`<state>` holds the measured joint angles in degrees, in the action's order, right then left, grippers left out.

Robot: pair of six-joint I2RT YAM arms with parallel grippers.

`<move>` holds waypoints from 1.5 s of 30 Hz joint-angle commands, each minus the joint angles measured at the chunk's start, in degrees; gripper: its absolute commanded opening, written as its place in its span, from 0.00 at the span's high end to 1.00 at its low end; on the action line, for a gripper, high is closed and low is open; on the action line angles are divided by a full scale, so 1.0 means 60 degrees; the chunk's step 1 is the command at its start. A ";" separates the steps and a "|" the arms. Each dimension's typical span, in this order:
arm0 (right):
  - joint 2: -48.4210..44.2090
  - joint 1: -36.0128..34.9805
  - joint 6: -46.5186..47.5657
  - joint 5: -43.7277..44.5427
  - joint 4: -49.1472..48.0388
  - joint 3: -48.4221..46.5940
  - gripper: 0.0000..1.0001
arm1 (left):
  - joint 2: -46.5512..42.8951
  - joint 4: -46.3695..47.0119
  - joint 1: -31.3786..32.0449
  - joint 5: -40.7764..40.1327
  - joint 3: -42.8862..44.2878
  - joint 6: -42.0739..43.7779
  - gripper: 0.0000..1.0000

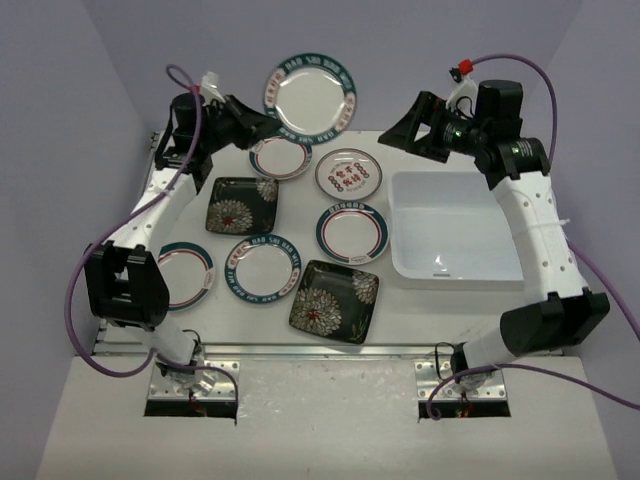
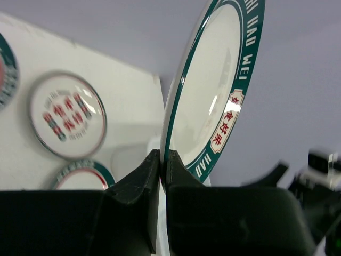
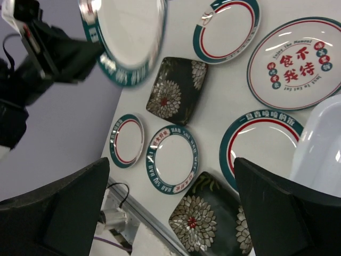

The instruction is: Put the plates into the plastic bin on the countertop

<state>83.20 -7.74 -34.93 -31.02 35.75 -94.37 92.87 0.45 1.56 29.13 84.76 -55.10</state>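
My left gripper (image 1: 266, 127) is shut on the lower rim of a round white plate with a teal lettered rim (image 1: 310, 93) and holds it tilted in the air above the far edge of the countertop (image 1: 420, 305). The left wrist view shows the fingers pinching that plate (image 2: 213, 90) at its edge (image 2: 163, 160). My right gripper (image 1: 390, 136) is open and empty, raised left of the far end of the plastic bin (image 1: 455, 230), which holds no plates. Several plates lie on the countertop: round ones (image 1: 349, 174) (image 1: 351, 231) (image 1: 262, 268) and two black square ones (image 1: 242, 204) (image 1: 334, 300).
Two more round plates lie at the far left (image 1: 280, 157) and near left (image 1: 185, 275). The right wrist view looks down between its open fingers (image 3: 173, 202) at the blue-rimmed plate (image 3: 173, 159) and a black plate (image 3: 205, 221). A metal rail (image 1: 320, 350) runs along the front edge.
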 commanded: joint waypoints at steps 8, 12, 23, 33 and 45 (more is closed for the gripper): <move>0.1085 0.0996 0.0382 -0.2188 -0.0553 0.0105 0.19 | -0.1154 0.0140 0.1677 0.2695 -0.2010 0.0303 1.00; 0.1102 0.0996 0.0427 -0.2759 -0.0779 0.0818 0.29 | -0.1445 0.0276 0.2085 0.2835 -0.2364 0.0174 1.00; 0.0548 0.1058 0.0107 -0.3361 -0.1009 0.1786 1.00 | -0.1651 0.0606 0.2508 0.2840 -0.2355 -0.0101 0.94; -0.1645 0.3350 0.1095 0.4196 0.1273 0.2777 1.00 | -0.2126 -0.7160 0.1641 -0.4923 -0.0026 0.3617 0.00; -0.1517 0.3340 0.3449 0.4692 0.0099 0.4589 0.95 | -0.2262 -0.7426 0.0062 -0.5358 -0.1408 0.4784 0.00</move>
<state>72.27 12.53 -18.26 -1.28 42.46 -67.57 79.13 -44.76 1.44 -2.96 76.66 -29.68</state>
